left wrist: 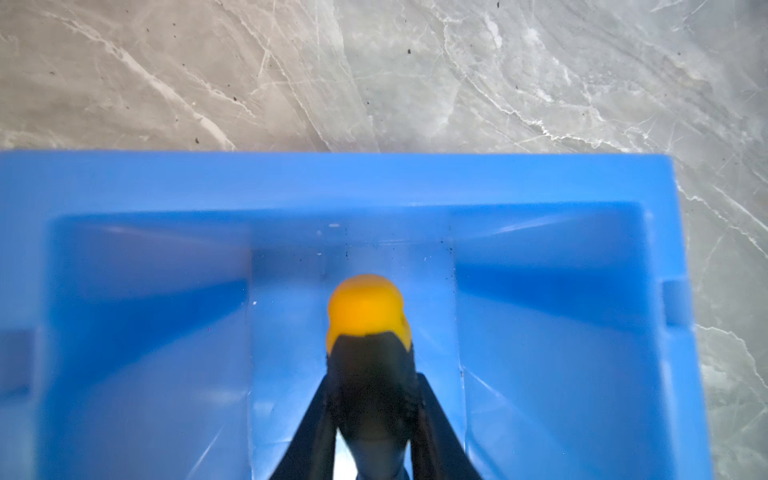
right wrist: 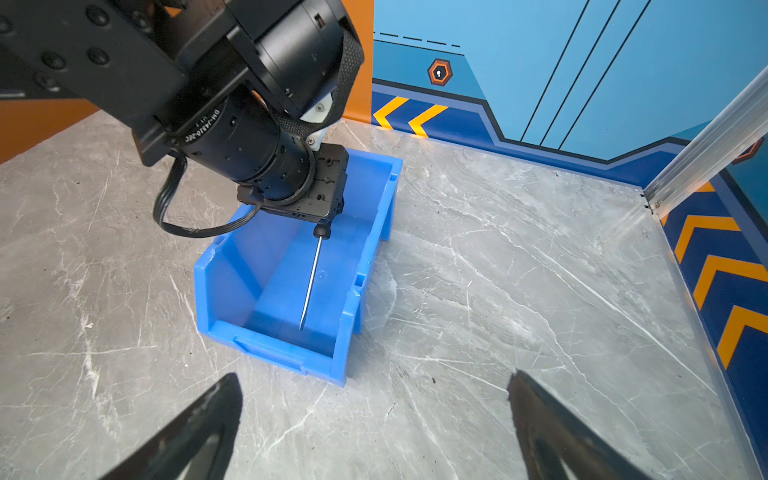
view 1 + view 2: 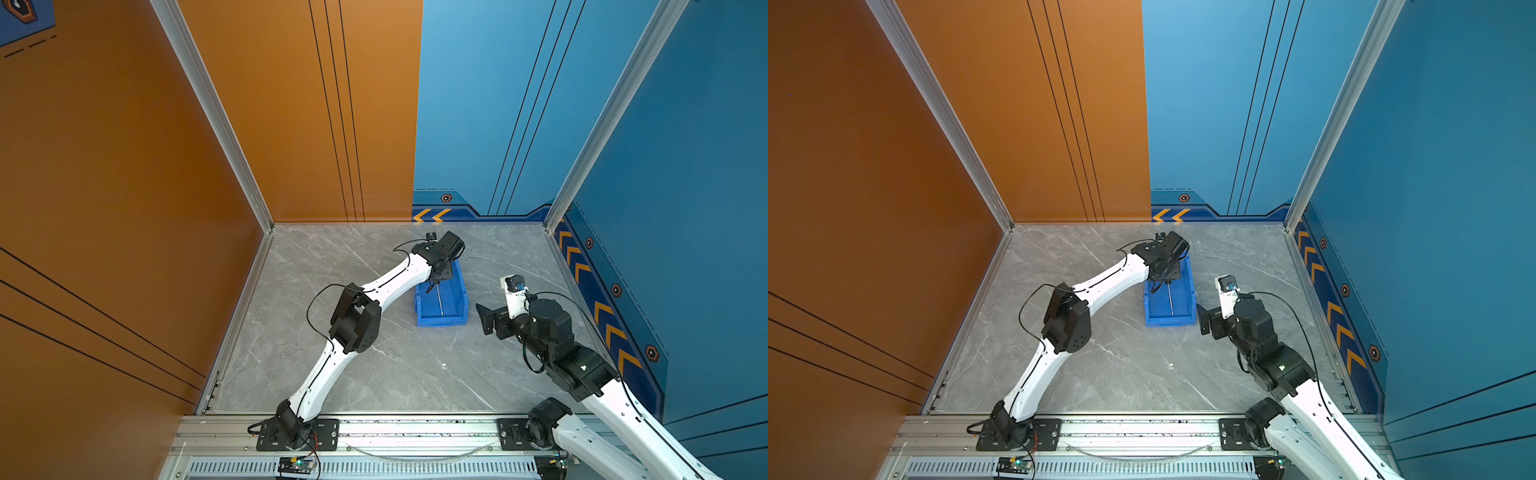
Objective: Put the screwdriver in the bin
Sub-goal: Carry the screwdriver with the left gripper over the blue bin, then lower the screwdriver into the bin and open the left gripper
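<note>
Blue bin (image 2: 224, 291) on the counter (image 2: 498, 291) contains the screwdriver (image 2: 312, 274), slanted, tip seemingly touching its floor; the left tool (image 1: 374, 382) is clenched on the black handle, while the right tool (image 2: 374, 376) is spread wide near the bin.

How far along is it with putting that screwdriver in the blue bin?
Nearly there. Done: the screwdriver is lifted, its metal shaft slanting down inside the bin. In hand: the left fingers grip its black handle. To do: let go so it lies in the bin. The right fingers sit open beside it.
</note>
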Controlling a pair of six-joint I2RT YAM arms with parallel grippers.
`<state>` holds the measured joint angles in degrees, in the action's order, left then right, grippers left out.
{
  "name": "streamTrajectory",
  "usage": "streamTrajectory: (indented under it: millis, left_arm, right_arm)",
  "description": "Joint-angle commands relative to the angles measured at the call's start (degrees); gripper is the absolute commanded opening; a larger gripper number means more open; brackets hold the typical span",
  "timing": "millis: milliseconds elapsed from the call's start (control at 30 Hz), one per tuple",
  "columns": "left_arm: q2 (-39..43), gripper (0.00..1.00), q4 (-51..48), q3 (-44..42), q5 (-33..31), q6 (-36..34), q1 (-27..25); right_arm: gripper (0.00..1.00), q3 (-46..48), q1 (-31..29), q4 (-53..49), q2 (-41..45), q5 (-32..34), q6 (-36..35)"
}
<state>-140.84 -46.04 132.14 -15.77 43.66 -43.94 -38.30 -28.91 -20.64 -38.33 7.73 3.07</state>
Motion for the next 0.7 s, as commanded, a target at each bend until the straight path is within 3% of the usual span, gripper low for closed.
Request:
streamTrajectory:
  millis: [0,300,500,667]
  left_arm:
    - [-2.4,0.29,-0.8,1.4,-1.6,-0.8,-0.5]
    - [-3.7,0.32,-0.8,1.0,-1.6,-0.2,-0.7]
    - [-3.8,0.46,-0.8,1.1,-1.5,-0.2,-1.0]
    - [-3.3,0.47,-0.8,1.2,-1.8,-0.5,-0.9]
  right_arm:
    - [1.00,-0.6,0.3,-1.5,0.7,0.0,0.8]
    - [1.00,-0.6,0.4,-1.7,1.0,0.2,0.7]
    - [1.00,-0.9,0.3,-2.0,0.9,0.3,0.5]
    - [1.00,-1.2,0.4,-1.9,0.8,0.4,0.3]
